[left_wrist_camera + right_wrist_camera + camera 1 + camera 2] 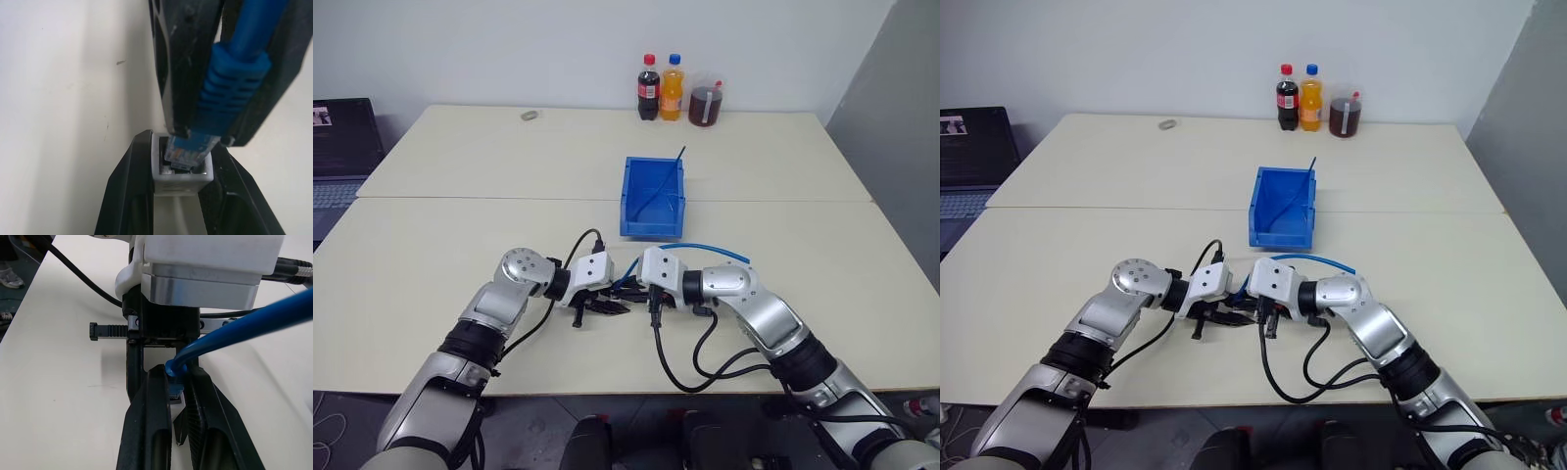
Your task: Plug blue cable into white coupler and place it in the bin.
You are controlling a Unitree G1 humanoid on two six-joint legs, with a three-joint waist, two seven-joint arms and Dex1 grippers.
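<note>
Clear plug [188, 152] of the blue cable [234, 83] sits at the mouth of the white coupler [182, 177], tip just inside the opening and tilted; not seated yet, by my read. The two are held nose to nose above the worktop [431, 245], near its front edge, so the plug can be pushed straight into the socket.

Left end effector [182, 196] is nearly closed, its two black fingers clamped on the coupler's sides with the opening facing the other arm. Right end effector [177, 396] is also almost shut, pinching the cable at its blue boot [234, 95] just behind the plug; this leaves the plug free ahead of the fingers. The cable [705, 250] arcs away behind the right wrist.

The bin [653, 199] stands beyond both end effectors, mid-worktop, open side up, a thin darker cable [668, 186] lying in it. Two bottles [674, 90] and a jug at the far edge.
</note>
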